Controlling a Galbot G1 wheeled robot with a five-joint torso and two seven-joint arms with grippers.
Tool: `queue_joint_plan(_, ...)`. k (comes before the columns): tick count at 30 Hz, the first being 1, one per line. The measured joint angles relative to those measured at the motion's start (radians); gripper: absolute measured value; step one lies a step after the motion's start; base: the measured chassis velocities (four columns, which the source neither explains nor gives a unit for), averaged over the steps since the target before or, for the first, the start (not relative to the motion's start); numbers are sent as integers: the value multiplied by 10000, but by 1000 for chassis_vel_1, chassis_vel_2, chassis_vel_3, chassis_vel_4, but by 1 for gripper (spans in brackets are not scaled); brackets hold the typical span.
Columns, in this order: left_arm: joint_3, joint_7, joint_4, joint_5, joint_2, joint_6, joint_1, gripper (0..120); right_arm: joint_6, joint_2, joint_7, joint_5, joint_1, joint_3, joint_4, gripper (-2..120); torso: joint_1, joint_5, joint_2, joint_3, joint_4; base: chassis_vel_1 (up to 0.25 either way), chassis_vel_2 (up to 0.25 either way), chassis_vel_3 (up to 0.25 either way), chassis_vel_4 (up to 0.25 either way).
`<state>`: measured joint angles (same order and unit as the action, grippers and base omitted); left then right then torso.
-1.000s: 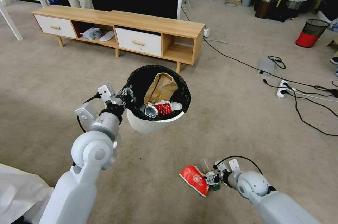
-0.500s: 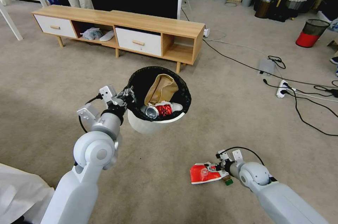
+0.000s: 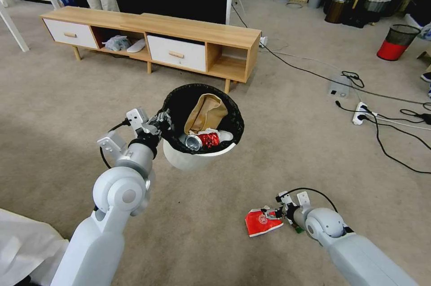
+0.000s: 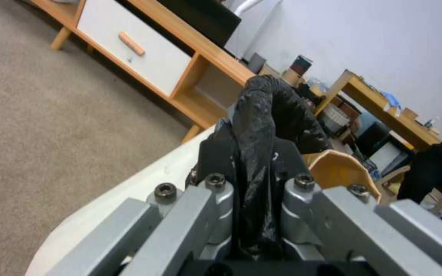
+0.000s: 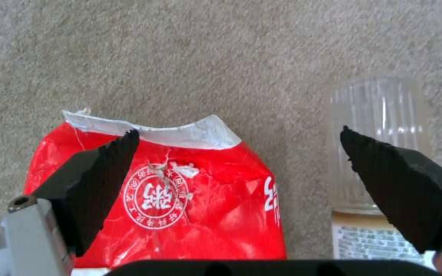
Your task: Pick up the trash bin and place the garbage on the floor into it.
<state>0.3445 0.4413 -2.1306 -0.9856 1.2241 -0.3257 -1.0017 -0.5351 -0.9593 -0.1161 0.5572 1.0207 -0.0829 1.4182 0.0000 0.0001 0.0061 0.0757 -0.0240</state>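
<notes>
Down low, our right gripper point(image 3: 272, 212) hovers over the carpet point(image 3: 67, 97), fingers point(image 5: 98, 176) spread wide. Between them lies the red packet point(image 5: 180, 199), torn edge showing; a clear bottle point(image 5: 374, 153) lies just beside it, under the other finger. Farther out, our left gripper point(image 3: 158, 125) is clamped tight on the bagged rim of the bin point(image 3: 197, 160), which we hold clear of the floor, tilted toward us. Inside it we see a brown paper bag point(image 3: 205, 112), a crushed red can point(image 3: 200, 140) and something white. Beyond stands the wooden cabinet point(image 3: 202, 32); cables point(image 3: 390, 120) trail off to the right.
</notes>
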Motion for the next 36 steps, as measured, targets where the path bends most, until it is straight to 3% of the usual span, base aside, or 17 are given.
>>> queue_joint_plan(18,68,16,-98,-13,41,8,-47,7,599,43,-404,-1728,-373,1089,-267,100,0,-1,0,0,0,0,0,0,0)
queue_joint_plan(36,13,9,3,54,321,39,-15,7,1111,180,-747,-2063,-1147,2393,-715,100,0,0,0,0,0,0,0,0,0)
